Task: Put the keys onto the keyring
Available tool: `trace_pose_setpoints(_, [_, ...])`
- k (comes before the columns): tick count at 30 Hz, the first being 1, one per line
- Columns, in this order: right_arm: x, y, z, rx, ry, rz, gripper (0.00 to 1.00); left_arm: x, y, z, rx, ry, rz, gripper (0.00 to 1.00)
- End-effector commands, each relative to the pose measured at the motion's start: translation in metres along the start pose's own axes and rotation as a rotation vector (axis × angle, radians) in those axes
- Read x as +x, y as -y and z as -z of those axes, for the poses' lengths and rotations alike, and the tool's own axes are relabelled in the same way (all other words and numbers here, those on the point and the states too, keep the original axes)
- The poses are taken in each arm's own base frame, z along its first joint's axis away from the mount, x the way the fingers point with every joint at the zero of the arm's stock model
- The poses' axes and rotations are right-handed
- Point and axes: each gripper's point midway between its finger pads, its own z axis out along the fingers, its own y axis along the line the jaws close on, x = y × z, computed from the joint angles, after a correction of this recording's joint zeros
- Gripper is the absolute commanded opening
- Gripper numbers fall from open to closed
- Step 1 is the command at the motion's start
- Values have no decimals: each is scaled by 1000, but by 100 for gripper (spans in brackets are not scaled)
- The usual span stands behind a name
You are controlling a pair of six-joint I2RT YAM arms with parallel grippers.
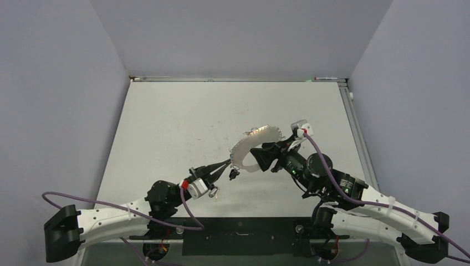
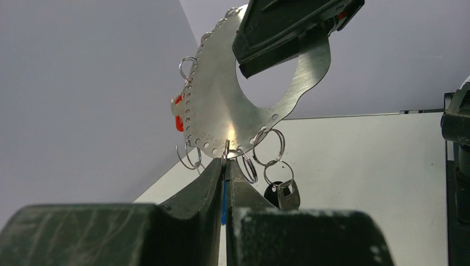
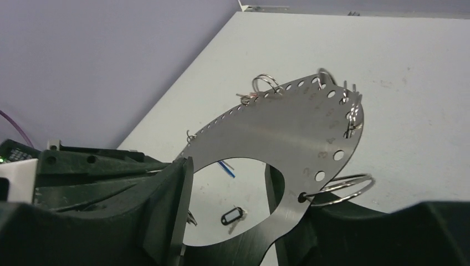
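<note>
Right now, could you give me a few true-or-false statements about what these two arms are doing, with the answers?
1. The keyring is held up above the table. True.
2. The left gripper is wide open. False: it is shut, pinching the keyring's lower rim.
3. The right gripper is far from the keyring. False: its fingers stand apart right at the keyring's middle hole.
4. Small holes line the keyring's rim. True.

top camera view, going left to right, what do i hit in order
left arm → left gripper → keys → keyring → right arm; the right gripper overlaps the keyring, so it is left out
</note>
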Motion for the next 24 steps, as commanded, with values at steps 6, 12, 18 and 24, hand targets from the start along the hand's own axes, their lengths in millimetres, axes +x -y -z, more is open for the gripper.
trace_pose_setpoints(6, [-18,29,29,119,23,67,72,-32,-2,-5,17,52,25,0])
trace_pose_setpoints(12, [-37,33,44,125,42,148,72,-35,2,-8,48,16,39,0])
trace_pose_setpoints(18, [-35,14,41,21,-16,259,68,-38,2,-8,55,-22,47,0])
trace_pose_setpoints(24, [-61,26,53,101,11,314,66,-39,-2,-8,43,-69,54,0])
